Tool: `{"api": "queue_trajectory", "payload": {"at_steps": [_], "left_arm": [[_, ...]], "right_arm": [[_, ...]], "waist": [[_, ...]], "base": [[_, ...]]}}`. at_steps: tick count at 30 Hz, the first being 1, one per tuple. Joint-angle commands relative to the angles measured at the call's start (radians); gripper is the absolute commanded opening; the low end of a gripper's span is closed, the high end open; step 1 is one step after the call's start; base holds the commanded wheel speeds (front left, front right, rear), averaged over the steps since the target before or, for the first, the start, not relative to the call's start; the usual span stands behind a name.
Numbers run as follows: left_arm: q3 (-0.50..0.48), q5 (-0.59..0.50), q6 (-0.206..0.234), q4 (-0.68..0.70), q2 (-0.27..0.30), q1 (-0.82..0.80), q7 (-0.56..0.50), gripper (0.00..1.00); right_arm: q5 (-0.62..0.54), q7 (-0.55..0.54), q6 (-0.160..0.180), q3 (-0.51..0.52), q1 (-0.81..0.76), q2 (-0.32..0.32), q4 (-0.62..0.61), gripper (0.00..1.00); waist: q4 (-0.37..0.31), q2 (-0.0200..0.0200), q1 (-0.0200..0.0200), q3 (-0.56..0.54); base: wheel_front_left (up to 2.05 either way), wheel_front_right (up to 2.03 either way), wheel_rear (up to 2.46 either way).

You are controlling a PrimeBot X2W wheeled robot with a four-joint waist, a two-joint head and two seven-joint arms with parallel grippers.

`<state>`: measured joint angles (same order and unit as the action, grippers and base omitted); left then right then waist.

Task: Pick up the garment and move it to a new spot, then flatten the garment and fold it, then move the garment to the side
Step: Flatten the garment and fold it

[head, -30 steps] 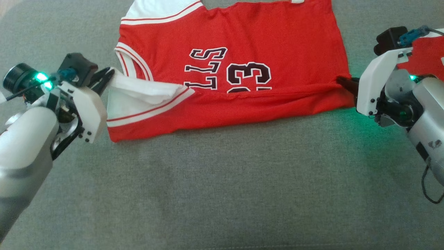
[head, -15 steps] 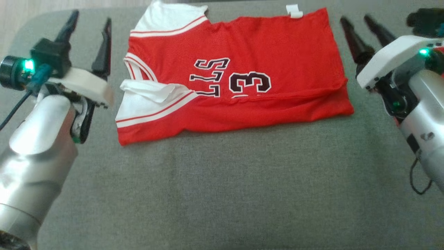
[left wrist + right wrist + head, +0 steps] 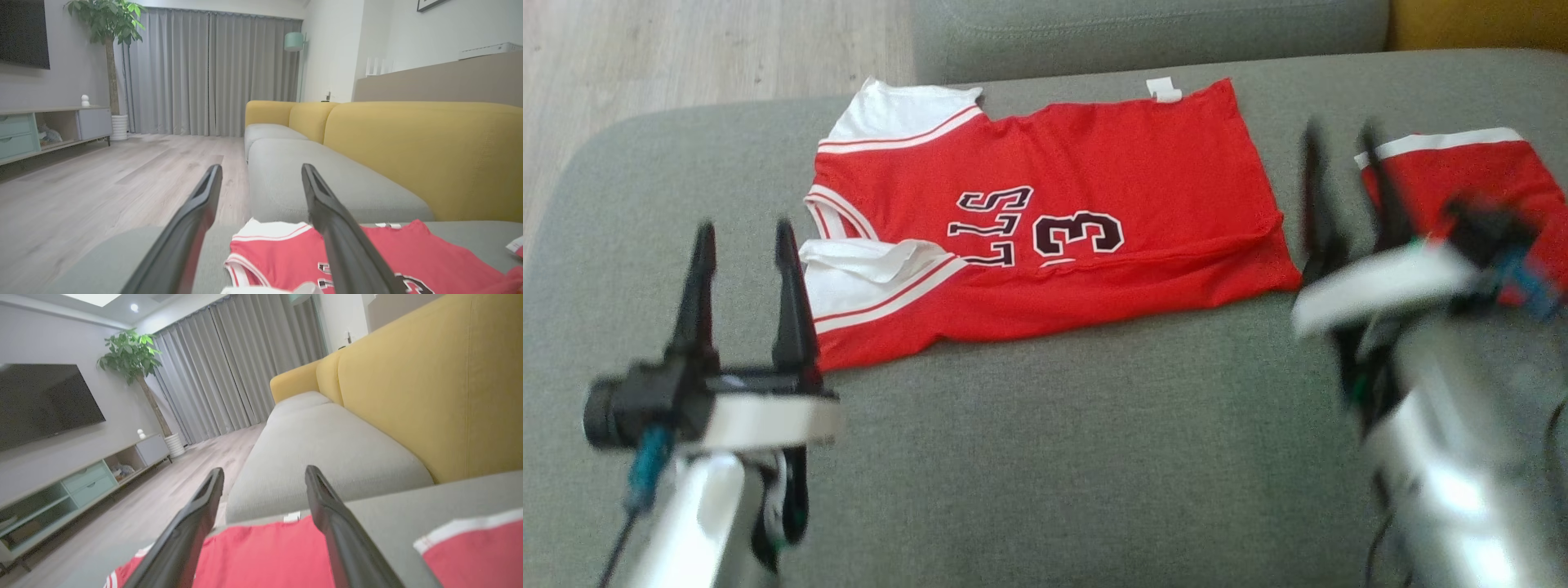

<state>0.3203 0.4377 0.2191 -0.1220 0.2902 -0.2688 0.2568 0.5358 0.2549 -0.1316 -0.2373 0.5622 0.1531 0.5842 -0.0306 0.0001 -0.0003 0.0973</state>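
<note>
Left gripper released, fingers spread, nothing between them. Just right of its right fingertip, the white-trimmed left end of the red jersey. Right gripper also released and empty, blurred, just beside the jersey's right edge. Between the two grippers, the jersey flat on the grey sofa seat, near edge folded over, number showing. Just right of the right gripper, a second red garment with a white band.
</note>
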Motion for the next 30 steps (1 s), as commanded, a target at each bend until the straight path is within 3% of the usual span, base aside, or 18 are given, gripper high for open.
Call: {"api": "queue_trajectory", "payload": {"at_steps": [1, 7, 12, 17, 24, 30], "left_arm": [[-0.062, -0.019, 0.001, 0.039, 0.01, -0.018, 0.005, 1.0], [-0.126, -0.091, -0.041, 0.039, -0.087, 0.141, 0.005, 1.0], [-0.178, -0.151, -0.101, 0.001, -0.134, 0.145, 0.005, 1.0], [-0.205, -0.2, -0.147, -0.073, -0.145, 0.074, 0.005, 1.0], [-0.198, -0.208, -0.159, -0.32, -0.125, -0.036, -0.035, 1.0], [-0.199, -0.226, -0.117, -0.505, -0.099, -0.123, -0.128, 1.0]], "right_arm": [[-0.043, 0.007, 0.001, -0.004, -0.048, -0.039, -0.045, 1.0], [-0.181, 0.007, 0.001, 0.085, -0.249, -0.1, -0.154, 1.0], [-0.155, 0.007, 0.001, 0.056, -0.297, -0.102, -0.206, 1.0], [-0.163, 0.007, 0.001, 0.052, -0.274, -0.103, -0.228, 1.0], [-0.159, 0.007, 0.001, 0.039, -0.264, -0.103, -0.242, 1.0], [-0.148, 0.007, 0.001, 0.026, -0.253, -0.103, -0.249, 1.0]], "waist": [[-0.003, -0.0001, 0.0003, -0.007], [-0.007, -0.0001, 0.0003, -0.003], [-0.01, -0.0001, 0.0003, 0.026], [-0.021, -0.0001, 0.0003, 0.071], [-0.037, -0.0001, 0.0003, 0.122], [-0.052, -0.0001, 0.0003, 0.16]], "base": [[0.0, 0.0, 0.0], [0.0, 0.0, 0.0], [0.0, 0.0, 0.0], [0.0, 0.0, 0.0], [0.0, 0.0, 0.0], [0.0, 0.0, 0.0]]}}
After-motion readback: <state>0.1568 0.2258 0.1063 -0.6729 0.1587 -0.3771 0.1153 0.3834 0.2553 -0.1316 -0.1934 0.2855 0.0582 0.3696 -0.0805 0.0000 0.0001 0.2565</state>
